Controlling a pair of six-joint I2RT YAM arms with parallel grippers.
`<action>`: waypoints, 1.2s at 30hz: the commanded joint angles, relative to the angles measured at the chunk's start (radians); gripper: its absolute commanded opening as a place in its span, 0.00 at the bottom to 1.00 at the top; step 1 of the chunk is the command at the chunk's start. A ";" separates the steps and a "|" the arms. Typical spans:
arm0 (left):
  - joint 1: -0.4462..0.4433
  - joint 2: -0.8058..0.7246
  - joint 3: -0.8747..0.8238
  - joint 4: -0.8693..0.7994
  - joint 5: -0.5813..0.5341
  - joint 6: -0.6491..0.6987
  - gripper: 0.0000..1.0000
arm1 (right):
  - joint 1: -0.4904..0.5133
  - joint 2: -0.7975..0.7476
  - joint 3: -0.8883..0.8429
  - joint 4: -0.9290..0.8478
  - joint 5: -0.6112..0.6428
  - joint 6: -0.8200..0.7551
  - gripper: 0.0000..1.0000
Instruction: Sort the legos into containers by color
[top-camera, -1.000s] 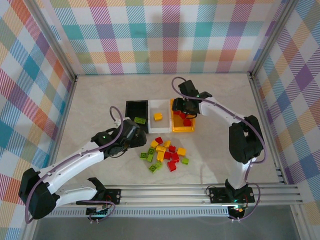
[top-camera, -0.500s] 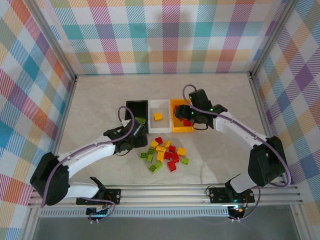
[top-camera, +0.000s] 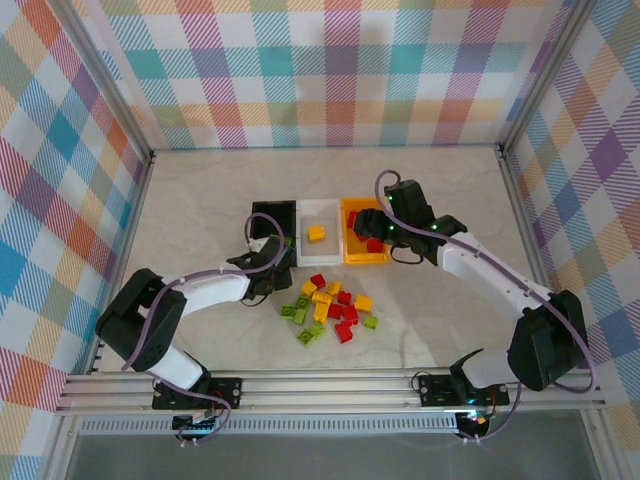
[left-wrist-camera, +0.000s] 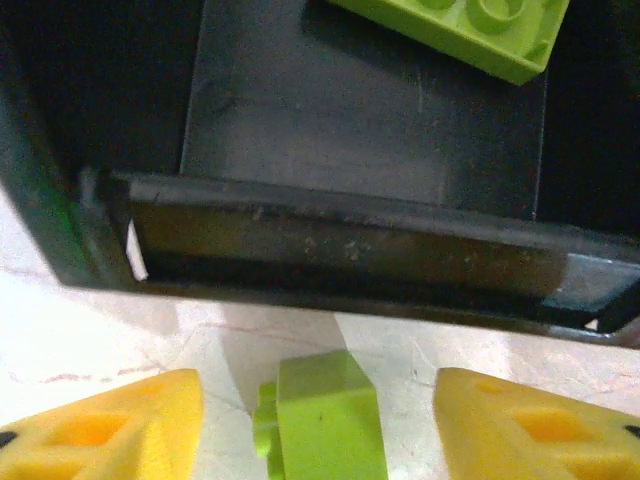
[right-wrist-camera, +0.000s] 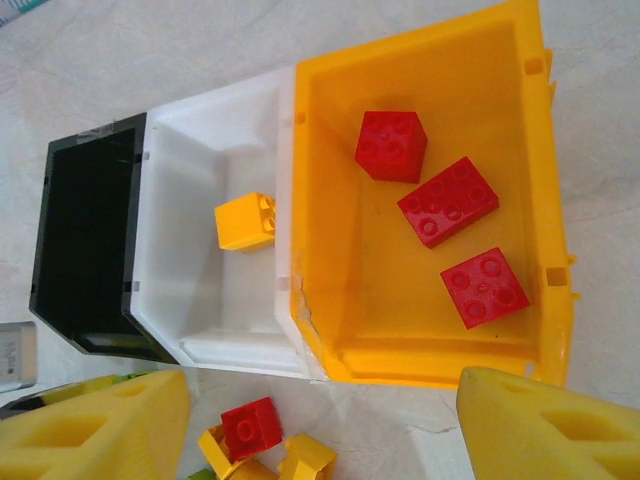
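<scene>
Left gripper (left-wrist-camera: 318, 405) has narrowed around a green brick (left-wrist-camera: 325, 435) by the black bin (left-wrist-camera: 340, 250), not yet pinching. Right gripper (right-wrist-camera: 320, 425) spread, empty.

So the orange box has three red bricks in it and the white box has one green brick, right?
Not quite. The one brick in the white box is yellow, not green; the right wrist view shows it. The orange box does hold three red bricks.

Black bin (right-wrist-camera: 90, 250), white bin (right-wrist-camera: 180, 285), orange-yellow bin (right-wrist-camera: 350, 270) — legos (top-camera: 330, 305) red, yellow, lime (walls (top-camera: 320, 70) pastel plaid).
</scene>
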 joint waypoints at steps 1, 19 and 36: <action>0.010 0.029 0.000 0.036 -0.039 0.013 0.55 | 0.006 -0.029 -0.017 0.011 -0.011 0.011 0.72; -0.002 -0.347 0.066 -0.285 -0.026 -0.085 0.22 | 0.006 -0.079 -0.065 0.004 0.032 0.026 0.72; 0.196 0.184 0.499 -0.186 0.105 0.003 0.41 | 0.004 -0.155 -0.135 -0.044 0.056 0.030 0.73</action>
